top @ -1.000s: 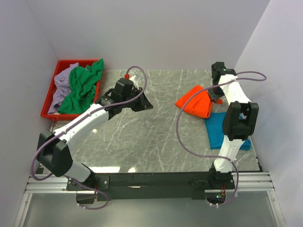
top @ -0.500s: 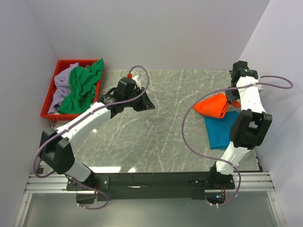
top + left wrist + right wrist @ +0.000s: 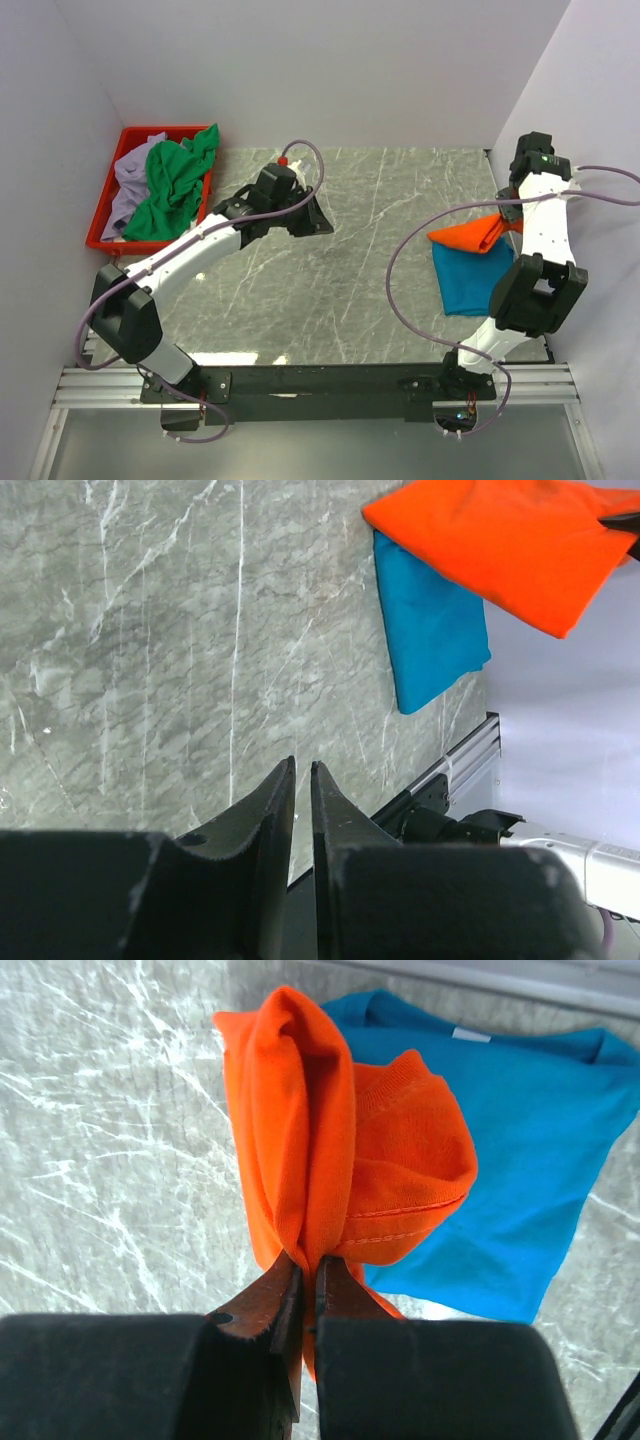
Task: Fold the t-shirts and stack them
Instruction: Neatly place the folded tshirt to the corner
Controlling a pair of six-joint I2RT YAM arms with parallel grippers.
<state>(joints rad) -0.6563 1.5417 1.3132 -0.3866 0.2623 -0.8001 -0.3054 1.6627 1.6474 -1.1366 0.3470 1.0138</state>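
Note:
My right gripper [image 3: 308, 1265] is shut on the folded orange t-shirt [image 3: 330, 1130] and holds it lifted over the far edge of the folded teal t-shirt [image 3: 520, 1140], which lies flat at the table's right side. From above, the orange shirt [image 3: 470, 232] hangs from the right gripper [image 3: 508, 218] above the teal shirt [image 3: 472, 275]. My left gripper [image 3: 302, 770] is shut and empty over the table's middle [image 3: 312, 218]; its wrist view shows both shirts, orange [image 3: 510, 535] and teal [image 3: 430, 630]. The green shirt [image 3: 172, 185] and the lavender shirt [image 3: 130, 185] lie crumpled in the red tray.
The red plastic tray [image 3: 100, 205] stands at the back left beside the left wall. White walls close in the table at the back and both sides. The black rail [image 3: 330, 378] runs along the near edge.
My right gripper has carried the orange shirt to the right, from the table's right middle to above the teal shirt. My left gripper has edged slightly to the right.

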